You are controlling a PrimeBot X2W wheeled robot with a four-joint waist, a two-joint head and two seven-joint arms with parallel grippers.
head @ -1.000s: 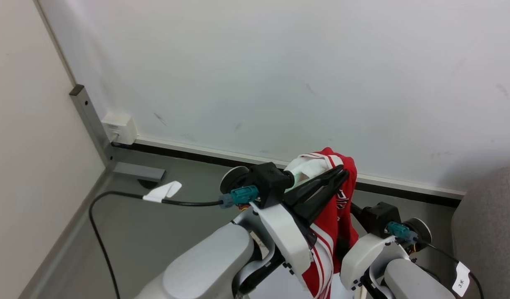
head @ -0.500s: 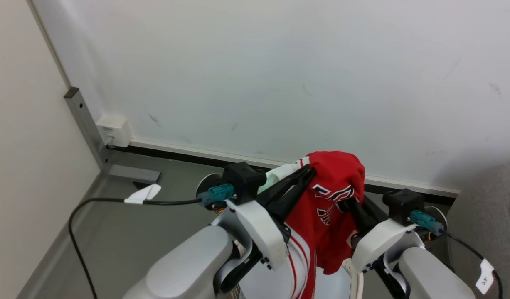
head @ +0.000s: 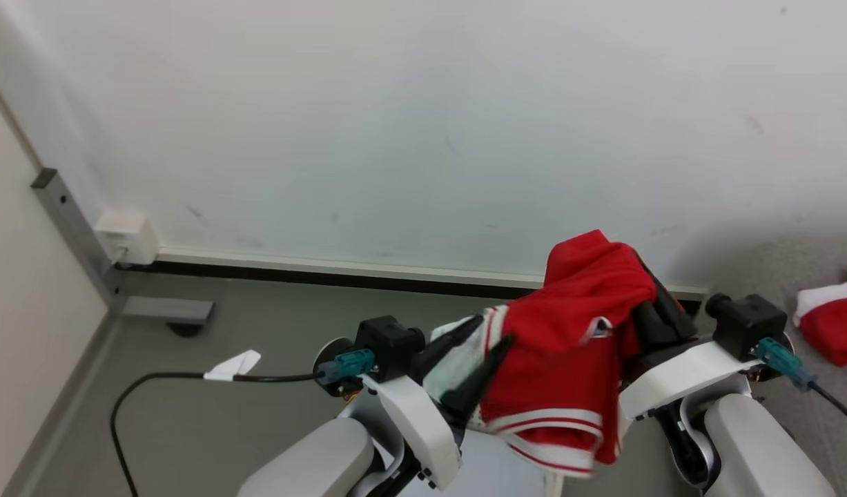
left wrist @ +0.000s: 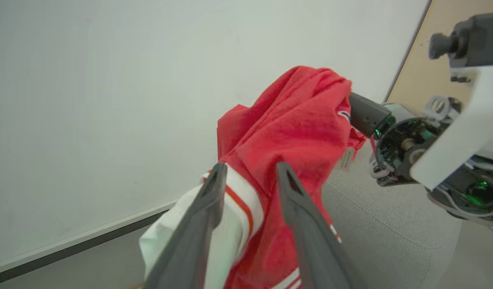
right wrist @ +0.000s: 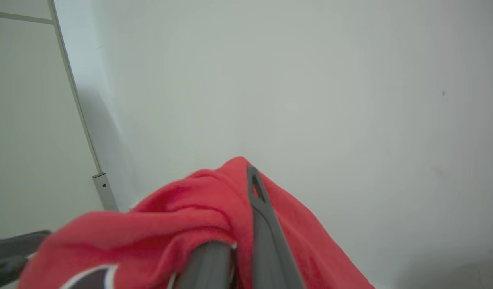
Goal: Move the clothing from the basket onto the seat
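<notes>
One piece of the clothing (head: 575,331), red with white striped trim and a white sleeve, hangs in the air between my two arms. My right gripper (right wrist: 248,180) is shut on its red upper fold, and the fabric drapes over the dark fingers (head: 661,314). My left gripper (head: 491,330) is open, its fingers spread around the white striped cuff (left wrist: 238,200), which lies loosely between them. A second red and white piece of the clothing (head: 834,324) lies on the grey seat (head: 768,269) at the right edge. The basket is partly in view.
A pale wall with a dark baseboard (head: 326,273) runs across ahead of me. A metal post (head: 71,221) and a white socket box (head: 123,238) stand in the left corner. A black cable (head: 161,376) with a white tag (head: 233,364) trails over the grey floor.
The head camera has swung right, bringing more of the seat and the second garment into view. My right gripper has shut on the red fabric and lifted it. My left gripper's fingers have parted.
</notes>
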